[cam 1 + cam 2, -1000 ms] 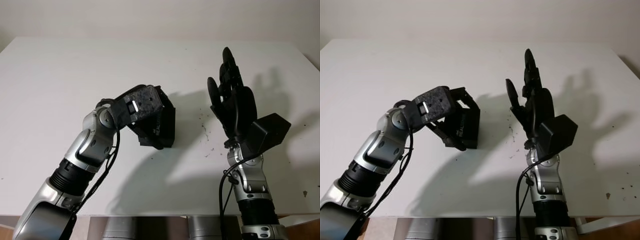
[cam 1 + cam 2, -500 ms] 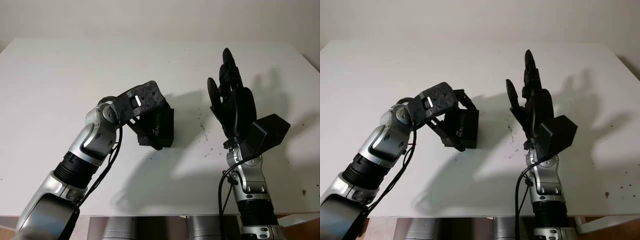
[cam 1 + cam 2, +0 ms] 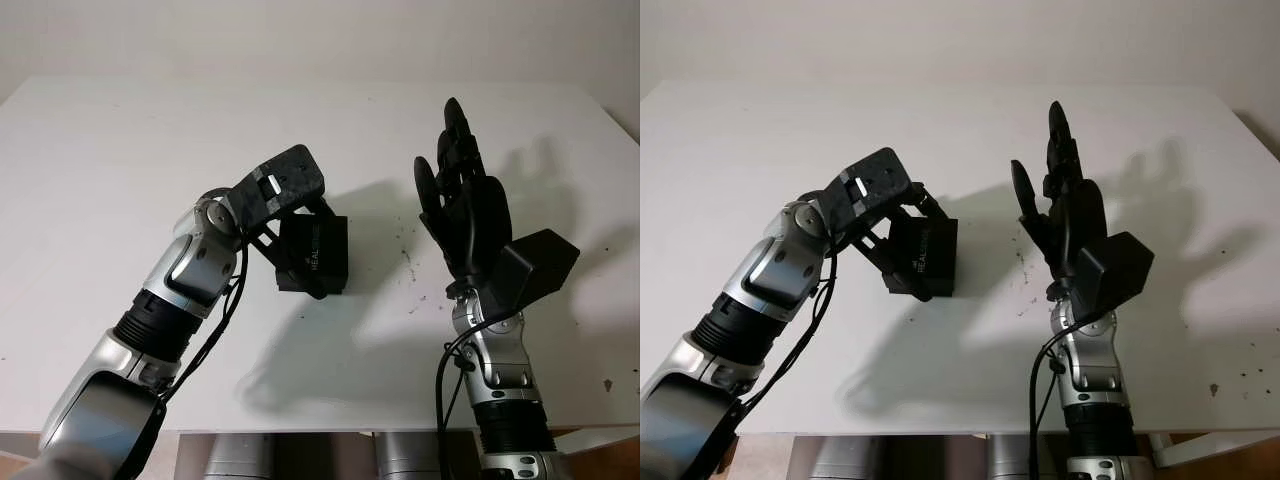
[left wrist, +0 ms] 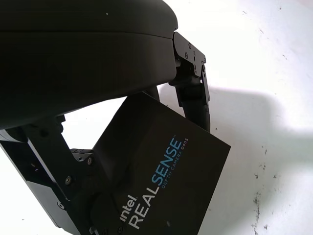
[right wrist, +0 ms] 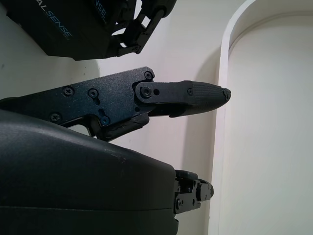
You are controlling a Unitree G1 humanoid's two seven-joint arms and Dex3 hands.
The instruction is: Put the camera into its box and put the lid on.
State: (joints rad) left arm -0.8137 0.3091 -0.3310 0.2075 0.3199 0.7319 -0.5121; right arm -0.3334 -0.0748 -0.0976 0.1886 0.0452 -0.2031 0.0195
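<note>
Since one second earlier, the left hand (image 3: pixel 300 235) had lifted at the wrist: its black shell rose and tipped back, uncovering more of the box (image 3: pixel 314 254) top, while the box stayed at the same spot on the table (image 3: pixel 120 150). The right hand (image 3: pixel 462 195) had not moved.

Left fingers (image 4: pixel 194 93) were curled around the box, the thumb against its near side, the others (image 4: pixel 54 186) down the far side; in the wrist view they touched it, so the hand was grasping the box. The forearm came in from the bottom left, elbow low.

The box was a flat black carton, closed, sitting on the table near its centre, tilted slightly toward the left hand. Its top carried white and blue print reading "intel REALSENSE", with smaller lettering beside it.

Right hand was held upright over the table to the right of the box, well apart from it, palm turned toward the box, open and holding nothing.

Dark specks (image 3: pixel 410 262) lay on the table between box and right hand.
</note>
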